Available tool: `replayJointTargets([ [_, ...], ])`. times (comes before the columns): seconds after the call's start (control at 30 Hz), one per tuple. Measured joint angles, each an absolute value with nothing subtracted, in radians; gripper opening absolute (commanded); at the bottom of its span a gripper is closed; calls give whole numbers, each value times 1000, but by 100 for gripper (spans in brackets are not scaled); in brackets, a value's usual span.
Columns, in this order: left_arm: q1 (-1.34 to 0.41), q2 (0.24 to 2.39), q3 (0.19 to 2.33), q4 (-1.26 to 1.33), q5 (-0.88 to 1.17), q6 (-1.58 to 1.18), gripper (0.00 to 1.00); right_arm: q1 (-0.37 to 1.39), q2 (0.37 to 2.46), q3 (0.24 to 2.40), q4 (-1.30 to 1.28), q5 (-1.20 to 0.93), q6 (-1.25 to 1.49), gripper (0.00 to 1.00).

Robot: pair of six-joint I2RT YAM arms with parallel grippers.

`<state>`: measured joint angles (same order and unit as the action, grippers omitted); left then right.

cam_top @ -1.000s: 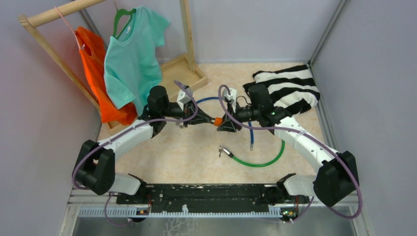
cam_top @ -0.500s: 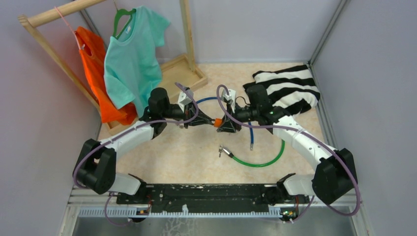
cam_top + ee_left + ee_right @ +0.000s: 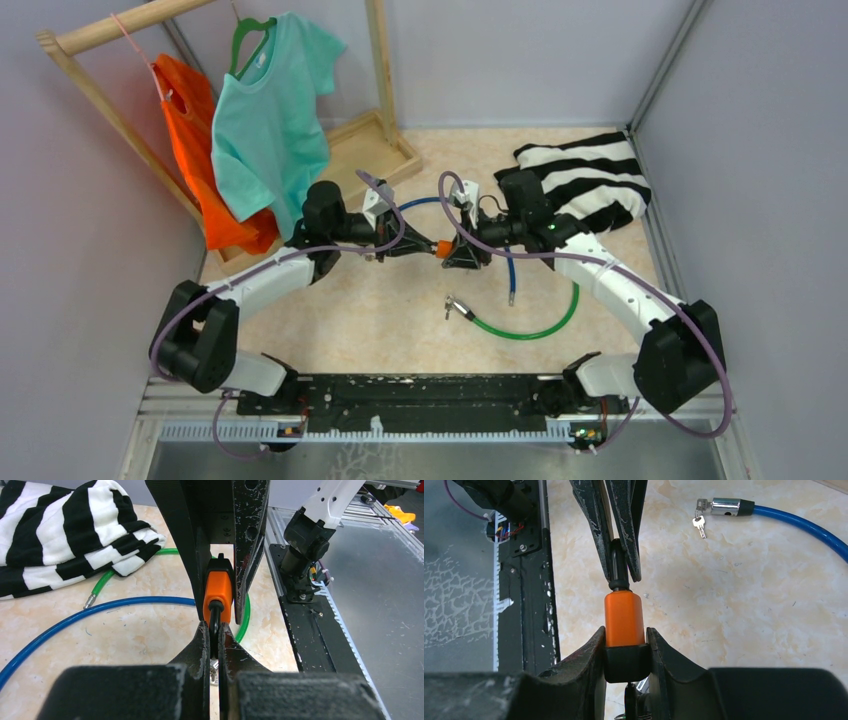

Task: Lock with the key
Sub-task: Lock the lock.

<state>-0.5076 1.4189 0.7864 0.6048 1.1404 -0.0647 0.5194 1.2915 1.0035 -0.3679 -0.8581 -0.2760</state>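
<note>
Left pincer [image 3: 214,636] is clamped on the black key [image 3: 215,615], whose stem meets the end of the orange lock [image 3: 624,616]. Right pincer [image 3: 625,647] grips the lock's other end, so the two meet tip to tip above the tabletop [image 3: 390,320], a beige marbled surface. Under & beside the pincers lie a blue cable [image 3: 100,609] w/ chrome end [image 3: 726,506] & small silver key [image 3: 699,524], plus a green cable [image 3: 105,579]. Beyond the right pincer: black/white striped cloth [image 3: 590,178]. Beyond the left: wooden rack [image 3: 110,27] w/ teal tee [image 3: 265,110] & orange top [image 3: 190,140]. Grey walls [image 3: 520,60] close in three sides.
</note>
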Motion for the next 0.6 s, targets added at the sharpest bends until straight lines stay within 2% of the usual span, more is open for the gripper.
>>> replayJointTargets([
  [0.6, -509, 1427, 782, 627, 1133, -71, 0, 521, 1314, 1037, -414, -852, -281, 0],
])
